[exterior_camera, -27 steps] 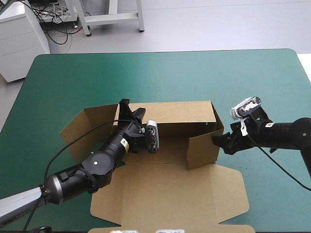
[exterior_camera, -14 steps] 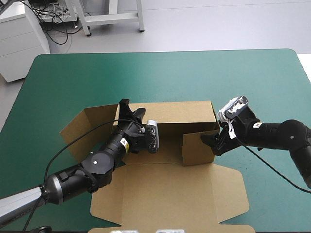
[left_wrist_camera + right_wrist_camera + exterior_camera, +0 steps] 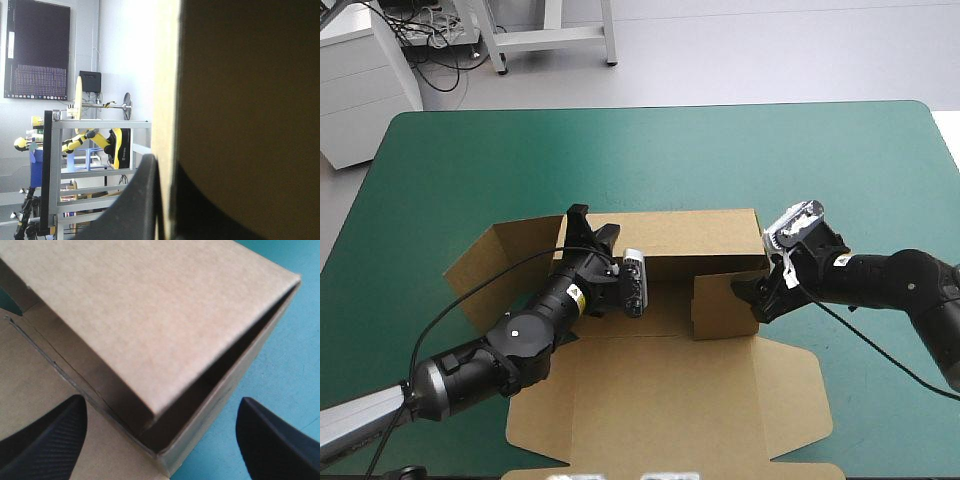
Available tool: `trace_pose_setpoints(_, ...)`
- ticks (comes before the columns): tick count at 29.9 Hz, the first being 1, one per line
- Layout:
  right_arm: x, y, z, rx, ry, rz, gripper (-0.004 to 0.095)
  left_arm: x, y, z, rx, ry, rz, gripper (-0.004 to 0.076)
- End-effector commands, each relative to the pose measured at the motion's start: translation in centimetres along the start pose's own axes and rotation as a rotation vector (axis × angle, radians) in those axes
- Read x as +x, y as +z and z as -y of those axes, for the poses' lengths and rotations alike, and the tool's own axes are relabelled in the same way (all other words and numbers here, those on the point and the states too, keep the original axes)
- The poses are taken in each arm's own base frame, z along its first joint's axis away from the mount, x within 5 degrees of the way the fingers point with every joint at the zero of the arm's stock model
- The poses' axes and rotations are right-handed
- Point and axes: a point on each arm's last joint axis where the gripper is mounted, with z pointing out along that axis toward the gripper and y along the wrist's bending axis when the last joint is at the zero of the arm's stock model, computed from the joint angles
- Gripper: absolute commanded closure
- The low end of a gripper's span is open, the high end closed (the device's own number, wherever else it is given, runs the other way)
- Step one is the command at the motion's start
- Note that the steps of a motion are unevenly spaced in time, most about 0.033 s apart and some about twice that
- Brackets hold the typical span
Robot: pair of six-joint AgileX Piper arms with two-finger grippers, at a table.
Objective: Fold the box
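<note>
Lid panel of the brown box (image 3: 670, 390) lies flat nearest, its front edge cut off from view. Behind it, the right gripper (image 3: 750, 298) is spread wide and holds nothing, the corner of the raised, matte side flap between its fingers. The left gripper (image 3: 592, 222) pinches the rear wall's edge, and the board hides most of what lies past it. Smooth teal-green cover (image 3: 720, 150) stretches farther back.

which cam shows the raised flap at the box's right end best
The high view: the flap stands whole, with the right gripper at its outer side. The right wrist view shows only part, close up; the left wrist view shows none of it.
</note>
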Motion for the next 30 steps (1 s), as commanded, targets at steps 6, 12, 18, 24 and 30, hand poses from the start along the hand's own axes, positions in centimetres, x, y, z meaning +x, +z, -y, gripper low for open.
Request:
trace_pose_setpoints(6,-1.4,-0.3,-0.7,0.062,-0.007,0.075,0.0161,0.1,-0.5,-0.4,0.002,-0.09,-0.017,0.0737)
trace_pose_setpoints(12,0.6,1.1,-0.3,0.112,0.072,0.077,0.0161,0.1,-0.5,-0.4,0.0,-0.09,-0.021,0.0737)
trace_pose_setpoints(18,1.8,2.0,-0.3,0.129,0.12,0.146,0.0242,0.1,-0.5,-0.4,0.001,-0.087,-0.021,0.0737)
trace_pose_setpoints(24,1.5,2.0,-0.5,0.113,0.105,0.177,0.0401,0.1,-0.4,-0.4,0.002,-0.071,-0.022,0.0737)
trace_pose_setpoints(30,1.5,2.0,-0.7,0.094,0.105,0.169,0.0603,0.1,-0.4,-0.4,0.005,-0.076,-0.021,0.0737)
